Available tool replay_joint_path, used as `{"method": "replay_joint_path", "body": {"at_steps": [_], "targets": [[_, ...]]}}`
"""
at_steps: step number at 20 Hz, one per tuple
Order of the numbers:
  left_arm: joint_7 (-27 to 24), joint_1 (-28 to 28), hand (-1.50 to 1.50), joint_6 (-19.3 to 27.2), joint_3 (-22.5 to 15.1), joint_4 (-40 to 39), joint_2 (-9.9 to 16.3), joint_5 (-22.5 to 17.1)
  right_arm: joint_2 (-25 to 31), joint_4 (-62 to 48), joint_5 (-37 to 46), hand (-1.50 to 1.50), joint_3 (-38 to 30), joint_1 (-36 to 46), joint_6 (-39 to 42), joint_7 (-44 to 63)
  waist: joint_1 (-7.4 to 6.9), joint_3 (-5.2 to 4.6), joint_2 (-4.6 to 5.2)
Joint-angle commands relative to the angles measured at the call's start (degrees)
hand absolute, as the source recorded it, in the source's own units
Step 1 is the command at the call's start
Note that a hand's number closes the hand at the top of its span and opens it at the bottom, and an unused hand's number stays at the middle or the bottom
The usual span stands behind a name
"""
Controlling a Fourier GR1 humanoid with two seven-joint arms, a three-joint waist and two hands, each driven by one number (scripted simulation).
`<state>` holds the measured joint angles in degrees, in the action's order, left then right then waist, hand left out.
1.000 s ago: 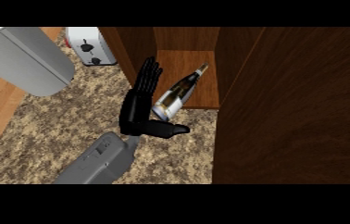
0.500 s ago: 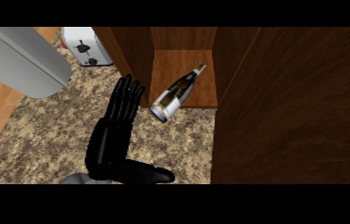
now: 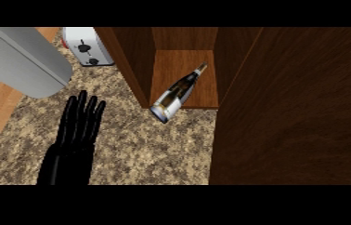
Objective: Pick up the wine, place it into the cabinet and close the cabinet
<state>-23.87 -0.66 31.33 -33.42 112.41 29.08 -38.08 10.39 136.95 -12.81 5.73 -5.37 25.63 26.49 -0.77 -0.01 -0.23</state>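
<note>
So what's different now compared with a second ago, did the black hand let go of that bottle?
Yes. The black hand, which lay against the wine bottle a second ago, has let it go and drawn back left and down over the counter, fingers straight. The bottle lies tilted in the open cabinet, base over the shelf's edge, much as before. The toaster stayed put.

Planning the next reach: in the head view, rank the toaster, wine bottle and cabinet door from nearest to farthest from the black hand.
From the hand at lower left:
1. Toaster, up beyond its fingertips.
2. Wine bottle, lying in the cabinet opening, to its right.
3. Cabinet door, far right.
</note>
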Motion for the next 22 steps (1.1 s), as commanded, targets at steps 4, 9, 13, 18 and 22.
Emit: {"method": "replay_joint_path", "body": {"at_steps": [4, 9, 13, 18, 22], "targets": [[-2.62, -13.49, -1.50, -3.74, 7.90, 8.59, 7.43, -2.91, 0.13, 8.05, -6.74, 1.50, 9.31, -6.63, 0.65, 9.00, -0.03, -0.06, -0.14], [-8.60, -25.15, -1.50, -13.15, 15.64, 11.37, 11.07, -7.03, -5.31, 6.31, 0.14, 1.50, 18.59, -2.03, -4.00, 10.78, -0.85, -0.13, -0.15], [-7.40, -31.93, -1.50, -18.91, 22.95, 15.42, 14.14, -11.87, -8.44, 5.61, 5.45, 1.50, 24.99, 1.80, -7.59, 14.05, -0.85, -0.10, -0.22], [-7.94, -34.49, -1.50, -22.15, 29.13, 14.44, 13.77, -13.26, -10.30, 3.44, 15.01, 1.50, 35.64, 10.07, -16.42, 16.34, -0.41, -0.12, -0.19], [-9.95, -39.73, -1.50, -29.65, 32.25, 12.85, 14.26, -14.00, -10.35, -5.42, 21.30, 1.50, 40.64, 20.64, -25.67, 14.16, -1.30, -0.16, -0.29]]}}
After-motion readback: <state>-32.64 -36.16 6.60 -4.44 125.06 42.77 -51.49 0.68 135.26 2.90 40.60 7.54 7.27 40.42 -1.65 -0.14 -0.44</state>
